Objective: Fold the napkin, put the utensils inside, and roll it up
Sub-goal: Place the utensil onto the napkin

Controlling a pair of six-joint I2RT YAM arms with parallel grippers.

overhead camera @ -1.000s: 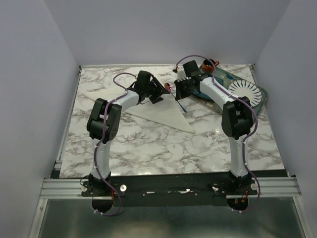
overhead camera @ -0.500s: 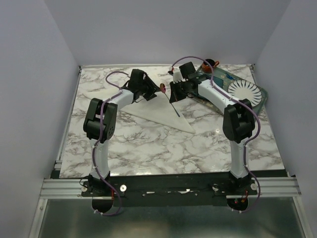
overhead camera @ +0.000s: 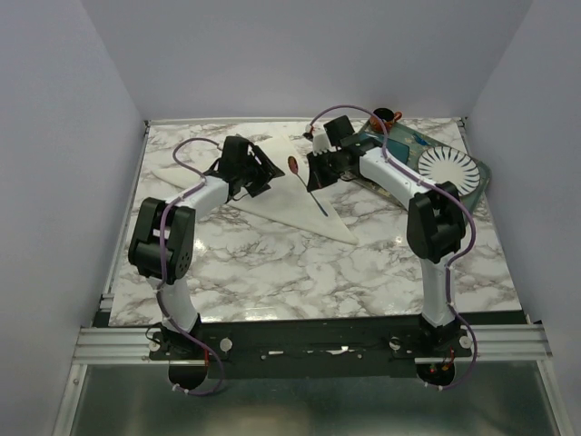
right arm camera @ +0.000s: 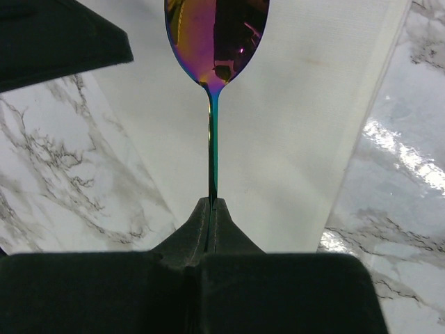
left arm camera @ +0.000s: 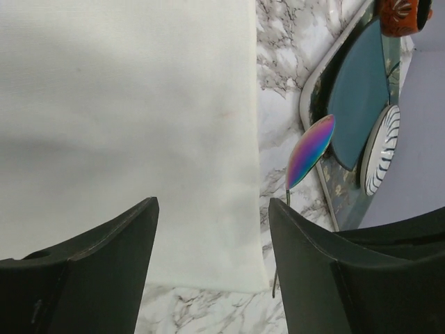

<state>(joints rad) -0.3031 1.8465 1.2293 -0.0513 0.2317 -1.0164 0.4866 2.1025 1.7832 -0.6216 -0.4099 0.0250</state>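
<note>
Cream napkin (overhead camera: pixel 300 204) lies folded; right tool (right arm camera: pixel 212 203) pinches iridescent spoon (right arm camera: pixel 212 49), left tool (left arm camera: pixel 212 207) spread.

I count one napkin (overhead camera: pixel 300 204), one spoon (overhead camera: pixel 293 164), one tray (left arm camera: pixel 304 104), one ribbed white plate (overhead camera: pixel 449 168) and one small brown cup (overhead camera: pixel 383 116) on the table (overhead camera: pixel 272 272).

Spoon (right arm camera: pixel 215 42) above napkin (overhead camera: pixel 290 204), tray (overhead camera: pixel 406 143) to their right, plate (overhead camera: pixel 448 168) on it, cup (overhead camera: pixel 383 116) at its far end

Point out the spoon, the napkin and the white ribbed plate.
spoon (right arm camera: pixel 213 132), right wrist view, on its thin handle.
napkin (overhead camera: pixel 283 205), top view, on the middle of the folded cloth.
white ribbed plate (overhead camera: pixel 451 166), top view, on its ribbed face.
</note>
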